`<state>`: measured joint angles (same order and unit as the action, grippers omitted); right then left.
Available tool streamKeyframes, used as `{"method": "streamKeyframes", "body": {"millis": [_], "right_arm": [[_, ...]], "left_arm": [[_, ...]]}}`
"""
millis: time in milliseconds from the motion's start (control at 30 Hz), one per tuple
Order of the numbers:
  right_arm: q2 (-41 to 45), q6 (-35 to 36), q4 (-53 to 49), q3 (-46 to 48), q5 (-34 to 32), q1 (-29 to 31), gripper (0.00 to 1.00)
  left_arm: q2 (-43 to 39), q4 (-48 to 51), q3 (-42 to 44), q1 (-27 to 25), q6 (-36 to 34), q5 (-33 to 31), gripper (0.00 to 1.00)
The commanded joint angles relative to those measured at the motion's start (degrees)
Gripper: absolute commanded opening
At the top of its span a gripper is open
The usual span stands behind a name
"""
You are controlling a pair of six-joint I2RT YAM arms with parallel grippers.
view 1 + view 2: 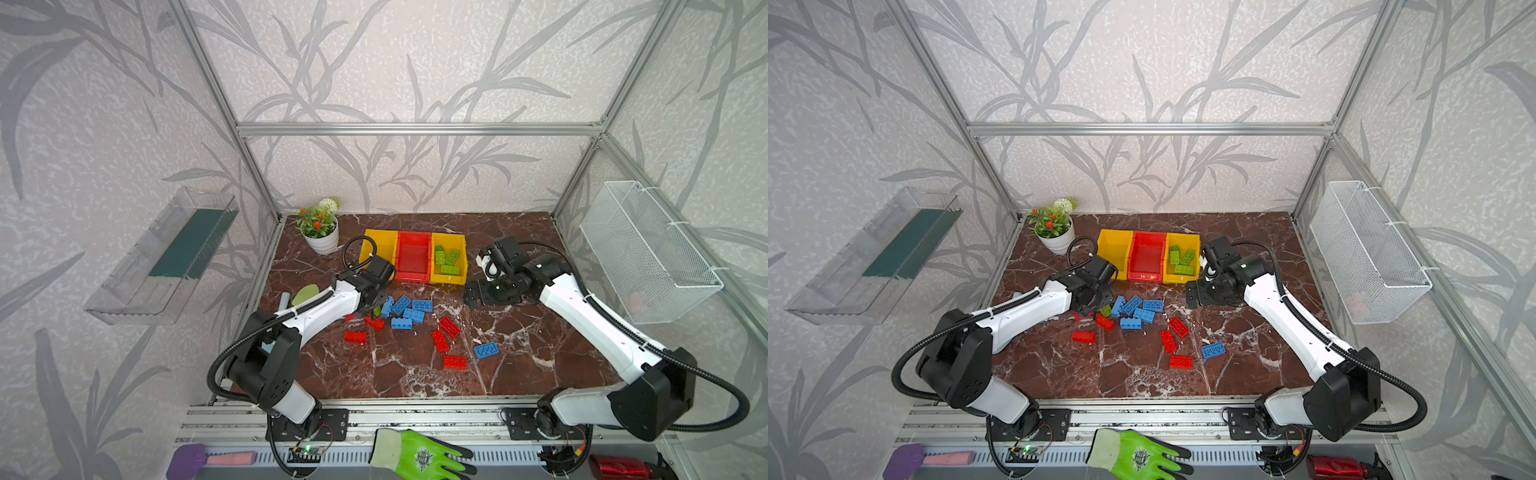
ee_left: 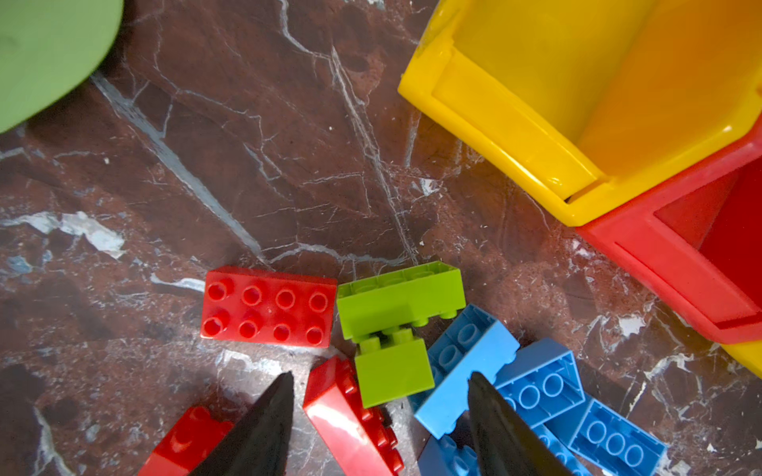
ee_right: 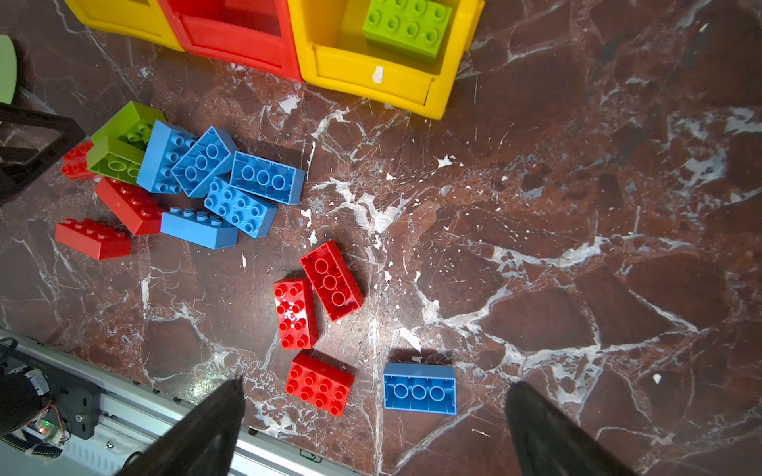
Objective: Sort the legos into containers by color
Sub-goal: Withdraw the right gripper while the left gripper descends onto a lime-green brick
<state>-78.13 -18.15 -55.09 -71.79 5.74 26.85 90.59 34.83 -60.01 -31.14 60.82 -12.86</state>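
The green glove (image 1: 419,455) lies on the front rail. Red and blue legos (image 1: 455,362) lie loose on the bench (image 1: 540,332). The left hand (image 2: 380,376), partly open, straddles a green lego pair (image 2: 396,329) crowded by red and blue bricks; no grip is discernible. The right hand (image 3: 377,382) is wide open and empty. Behind stand the containers (image 1: 411,276); the rightmost holds green legos (image 1: 448,257). A potted plant (image 1: 320,232) stands at far left.

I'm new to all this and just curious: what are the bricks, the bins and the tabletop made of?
Bricks: hard moulded plastic, glossy; light glints off their smooth faces. Bins: likewise moulded plastic, smooth with a soft sheen. Tabletop: looks like polished red-brown marble with white veins, though it could be a printed surface.
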Motion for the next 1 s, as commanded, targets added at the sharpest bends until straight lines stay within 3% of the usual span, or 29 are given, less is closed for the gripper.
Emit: {"method": "streamKeyframes", "body": {"millis": [0,500,767,967], "right_arm": [[2.42,0.66,-0.07,0.36,-1.21,0.13,0.99],[4.49,0.11,2.14,3.78,0.23,0.08,0.99],[4.64,0.40,1.58,3.47,-0.04,0.12,0.99],[4.87,0.39,0.70,2.70,-0.21,0.13,0.99]], "left_arm": [[1.58,2.84,-1.17,-0.11,4.87,0.63,0.67],[8.38,3.54,-4.06,0.72,7.54,1.95,0.66],[10.32,3.44,-4.96,1.11,6.79,2.50,0.42],[10.95,4.08,-5.59,1.16,6.65,2.92,0.30]]}}
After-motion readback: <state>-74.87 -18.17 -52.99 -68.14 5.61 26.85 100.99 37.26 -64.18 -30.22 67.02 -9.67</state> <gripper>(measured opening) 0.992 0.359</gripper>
